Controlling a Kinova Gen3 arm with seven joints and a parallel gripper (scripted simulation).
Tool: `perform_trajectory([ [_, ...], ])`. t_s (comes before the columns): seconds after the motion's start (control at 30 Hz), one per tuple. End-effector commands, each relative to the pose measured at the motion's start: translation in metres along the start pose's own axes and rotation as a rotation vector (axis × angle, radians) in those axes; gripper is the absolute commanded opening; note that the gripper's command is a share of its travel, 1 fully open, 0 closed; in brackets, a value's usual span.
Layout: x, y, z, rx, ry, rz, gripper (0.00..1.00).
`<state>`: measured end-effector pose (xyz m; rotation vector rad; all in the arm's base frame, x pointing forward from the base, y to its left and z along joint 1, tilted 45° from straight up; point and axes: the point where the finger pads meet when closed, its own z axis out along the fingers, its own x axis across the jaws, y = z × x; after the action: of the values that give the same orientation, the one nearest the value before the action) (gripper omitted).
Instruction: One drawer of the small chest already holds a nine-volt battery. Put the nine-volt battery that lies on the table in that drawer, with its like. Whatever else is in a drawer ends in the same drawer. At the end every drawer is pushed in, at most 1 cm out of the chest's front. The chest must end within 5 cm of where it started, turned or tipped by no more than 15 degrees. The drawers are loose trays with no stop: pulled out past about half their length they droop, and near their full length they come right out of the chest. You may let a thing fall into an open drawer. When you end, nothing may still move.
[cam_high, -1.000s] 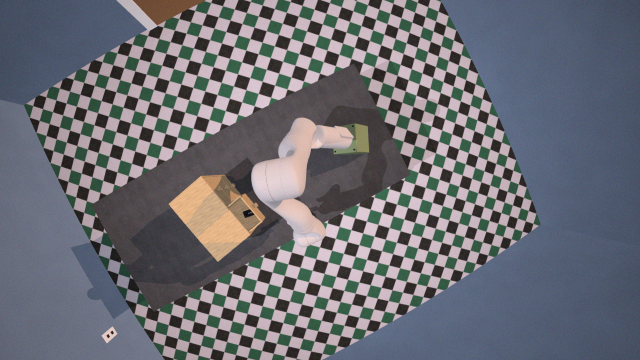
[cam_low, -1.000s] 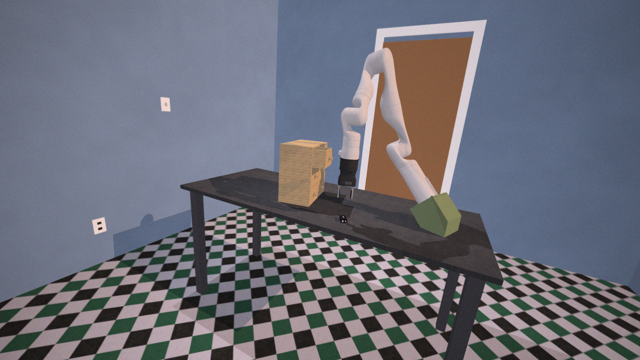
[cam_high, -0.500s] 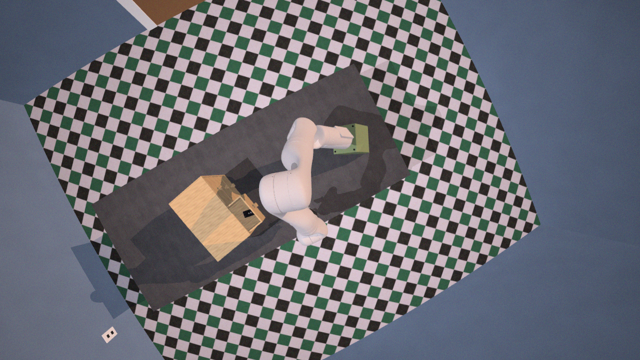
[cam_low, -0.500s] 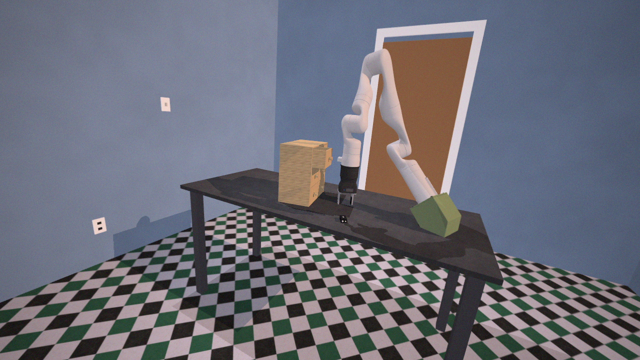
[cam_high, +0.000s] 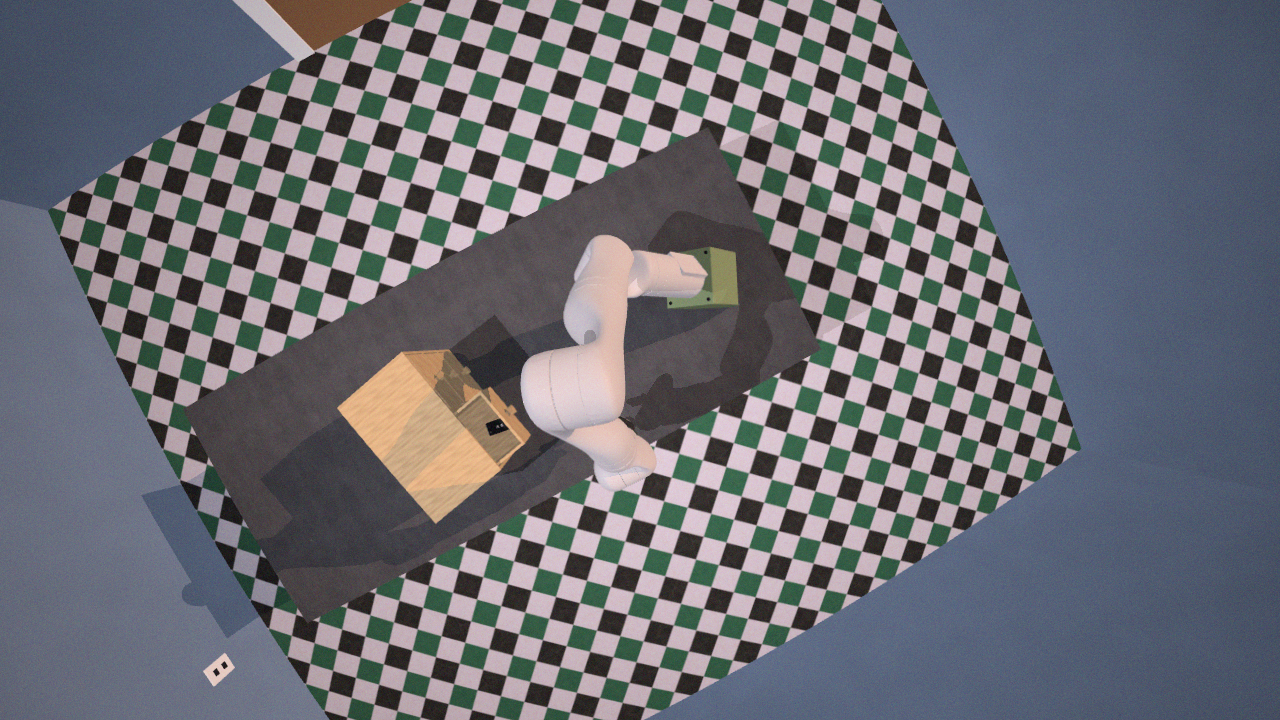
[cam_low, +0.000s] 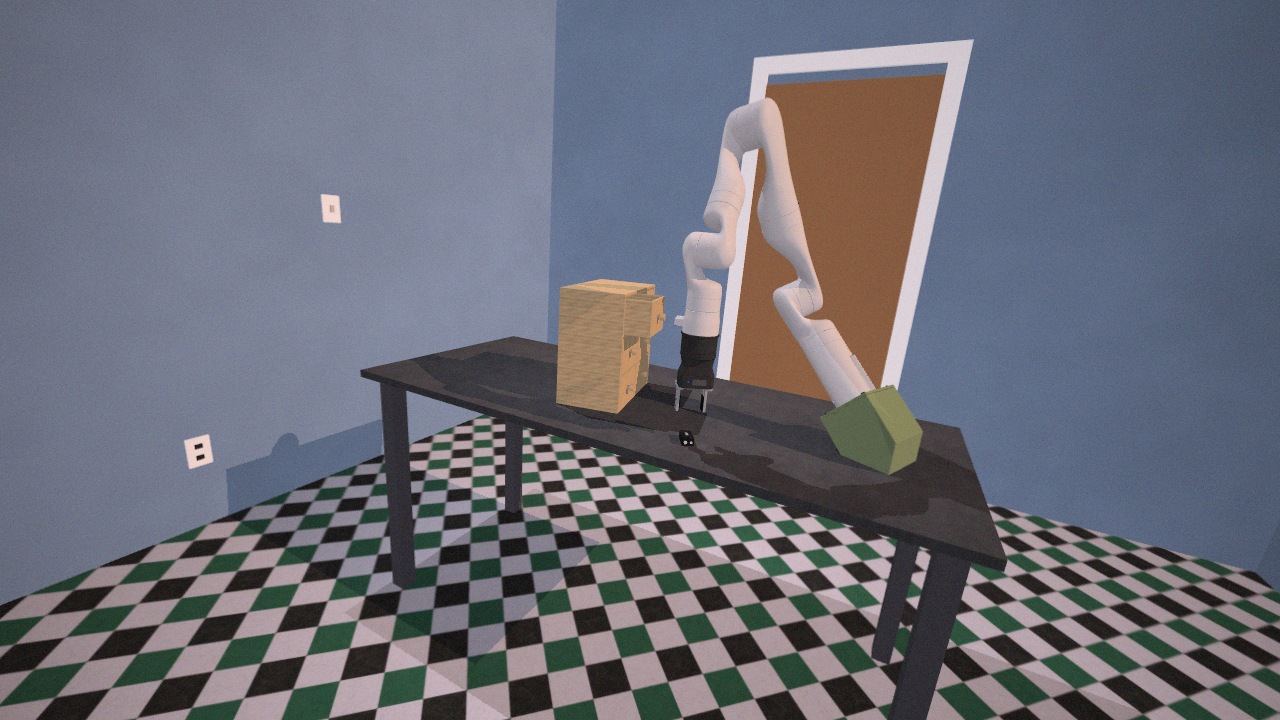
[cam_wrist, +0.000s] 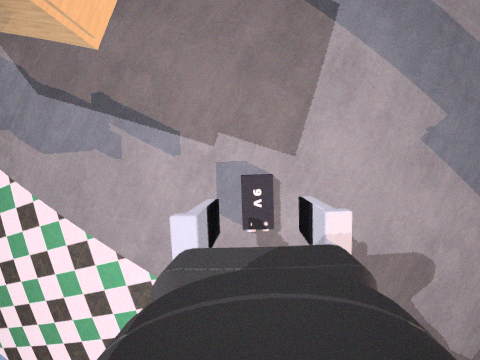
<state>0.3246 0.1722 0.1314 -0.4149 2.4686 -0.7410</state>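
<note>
Black nine-volt battery (cam_low: 686, 437) (cam_wrist: 257, 202) lies lengthwise between my gripper's (cam_low: 691, 400) (cam_wrist: 259, 221) fully spread, unladen fingers, aligned so they could close across its narrow width; the upper drawer (cam_high: 497, 459) (cam_low: 646, 317) stands open, presumably to receive it.

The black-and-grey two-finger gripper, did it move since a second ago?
Yes, the black-and-grey two-finger gripper went down, lower beside the wooden chest.
</note>
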Motion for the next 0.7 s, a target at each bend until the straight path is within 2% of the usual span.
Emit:
perform_trajectory([
  [0.0, -0.0002, 0.0003, -0.0003, -0.001, -0.001, 0.0, 1.0],
  [0.17, -0.0002, 0.0003, -0.0003, -0.001, -0.001, 0.0, 1.0],
  [0.2, -0.0002, 0.0003, -0.0003, -0.001, -0.001, 0.0, 0.81],
  [0.67, -0.0002, 0.0003, -0.0003, -0.001, -0.001, 0.0, 0.81],
])
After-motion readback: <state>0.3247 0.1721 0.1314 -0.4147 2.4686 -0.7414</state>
